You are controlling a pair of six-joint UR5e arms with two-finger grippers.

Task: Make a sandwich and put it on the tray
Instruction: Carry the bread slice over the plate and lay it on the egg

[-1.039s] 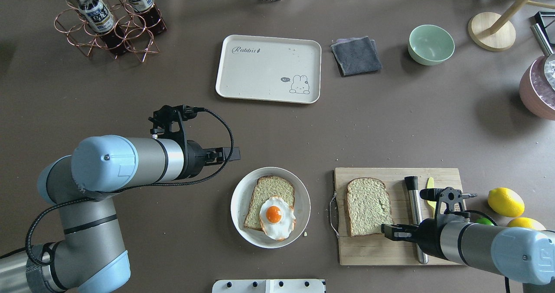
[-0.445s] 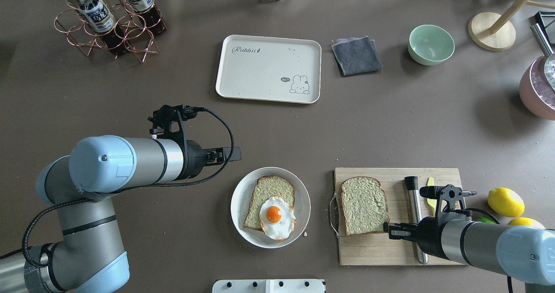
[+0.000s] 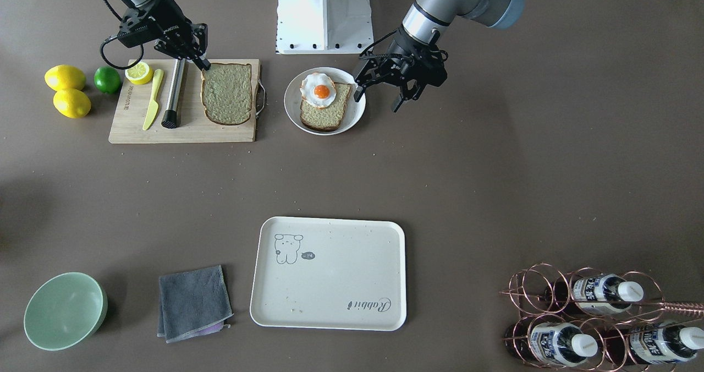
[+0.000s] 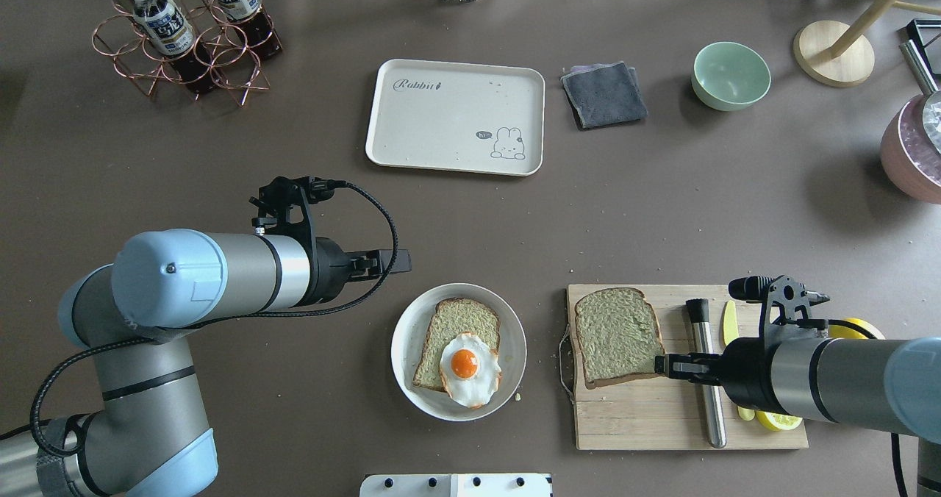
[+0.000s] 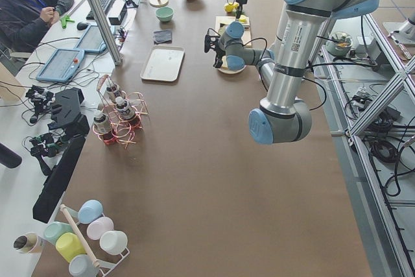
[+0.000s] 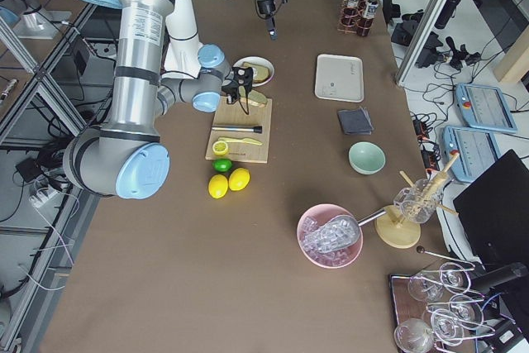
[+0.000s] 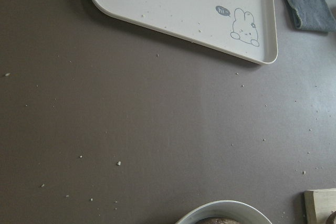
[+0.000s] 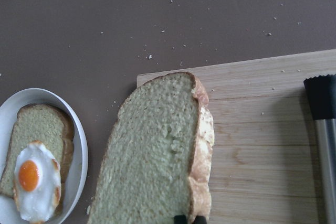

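One wholemeal bread slice (image 4: 459,319) lies on a round white plate (image 4: 402,339) with a fried egg (image 4: 469,368) on its near corner. My right gripper (image 4: 662,365) is shut on the near right corner of the second bread slice (image 4: 616,335) and holds it tilted just above the wooden cutting board (image 4: 647,420). The slice also shows in the right wrist view (image 8: 152,156) and the front view (image 3: 226,92). My left gripper (image 3: 378,98) is open and empty, beside the plate's left. The cream-white tray (image 4: 456,115) lies empty at the table's far middle.
A metal rod (image 4: 707,379), a yellow knife (image 3: 151,99) and a lemon half (image 3: 138,72) lie on the board. Lemons (image 3: 65,77) and a lime (image 3: 107,79) sit beside it. A grey cloth (image 4: 604,94), a green bowl (image 4: 731,76) and a bottle rack (image 4: 184,34) stand far back.
My right gripper has shut on the slice's corner and moved it a little left and away, raising it off the board. The left arm has barely moved.
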